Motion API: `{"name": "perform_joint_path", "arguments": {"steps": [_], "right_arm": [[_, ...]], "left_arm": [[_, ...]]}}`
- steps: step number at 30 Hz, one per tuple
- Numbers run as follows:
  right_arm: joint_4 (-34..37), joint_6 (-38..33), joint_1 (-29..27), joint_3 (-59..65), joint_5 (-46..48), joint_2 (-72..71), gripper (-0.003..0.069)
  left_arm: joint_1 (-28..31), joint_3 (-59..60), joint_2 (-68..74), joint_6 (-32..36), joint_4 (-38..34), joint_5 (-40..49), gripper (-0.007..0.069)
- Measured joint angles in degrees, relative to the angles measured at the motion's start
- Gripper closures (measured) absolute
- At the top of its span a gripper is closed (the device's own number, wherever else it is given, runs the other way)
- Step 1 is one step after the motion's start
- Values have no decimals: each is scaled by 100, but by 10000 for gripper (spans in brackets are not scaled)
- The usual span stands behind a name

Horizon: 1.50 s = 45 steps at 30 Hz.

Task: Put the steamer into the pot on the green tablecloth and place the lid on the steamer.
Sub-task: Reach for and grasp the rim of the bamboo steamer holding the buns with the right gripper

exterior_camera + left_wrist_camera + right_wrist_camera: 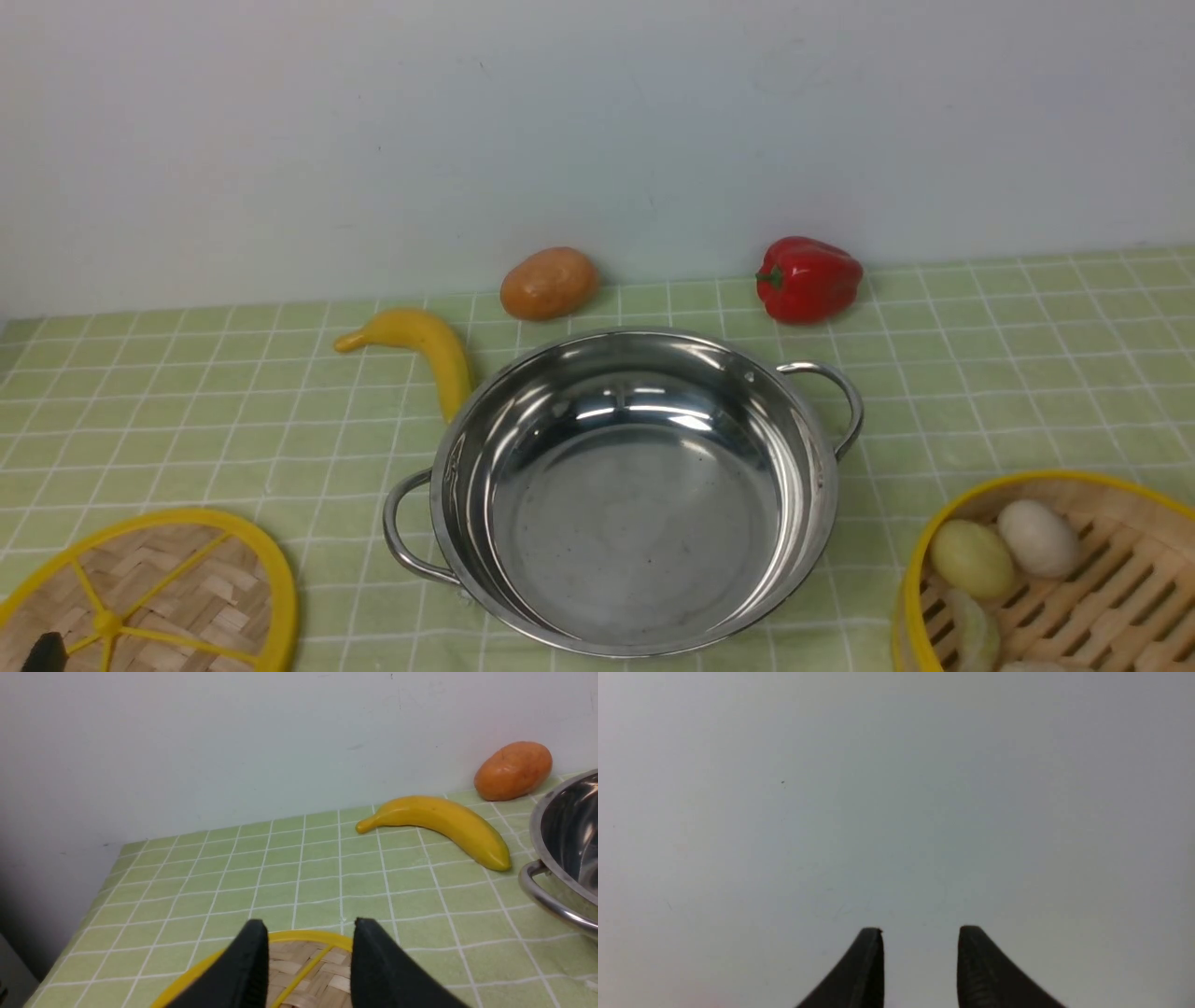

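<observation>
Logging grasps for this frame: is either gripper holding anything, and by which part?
Nothing is held. The left gripper is open over the lid; the right gripper is open toward bare wall.

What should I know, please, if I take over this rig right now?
Left gripper: open, holding nothing, poised over the lid's edge.
Right gripper: open, holding nothing, facing a blank wall; not seen in the front view.
The pot sits mid-cloth on the green tablecloth, empty.
The steamer is on the cloth at front right, partly out of frame, with a few food pieces inside.
The lid lies flat at front left.
Done: nothing yet.
Left: set the steamer in the pot, then put the lid on the steamer.
</observation>
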Motion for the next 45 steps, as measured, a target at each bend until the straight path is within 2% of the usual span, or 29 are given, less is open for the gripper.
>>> {"name": "perform_joint_path", "arguments": {"steps": [4, 16, 22, 27, 31, 33, 38, 41, 43, 44, 45], "right_arm": [[279, 170, 0, -451, 795, 0, 416], [1278, 287, 0, -505, 892, 0, 416], [1435, 287, 0, -524, 1244, -1, 416], [1273, -46, 0, -940, 2582, -8, 416], [838, -388, 0, -1418, 3676, 223, 416], [449, -553, 0, -1793, 4570, 722, 416], [298, -659, 0, -2169, 5241, 1611, 416], [646, -1139, 0, -2276, 5011, 2365, 416], [1477, -1655, 0, -2282, 4803, 2934, 416], [1477, -1701, 0, -2282, 4802, 2986, 416], [2189, -2067, 0, -2282, 4805, 3369, 416]], "left_arm": [[0, 0, 0, 0, 0, 0, 382], [0, 0, 0, 0, 0, 0, 382], [0, 0, 0, 0, 0, 0, 382], [0, 0, 0, 0, 0, 0, 382], [0, 0, 0, 0, 0, 0, 382], [0, 0, 0, 0, 0, 0, 382], [0, 0, 0, 0, 0, 0, 382], [0, 0, 0, 0, 0, 0, 382], [0, 0, 0, 0, 0, 0, 382], [0, 0, 0, 0, 0, 0, 382], [0, 0, 0, 0, 0, 0, 382]]}}
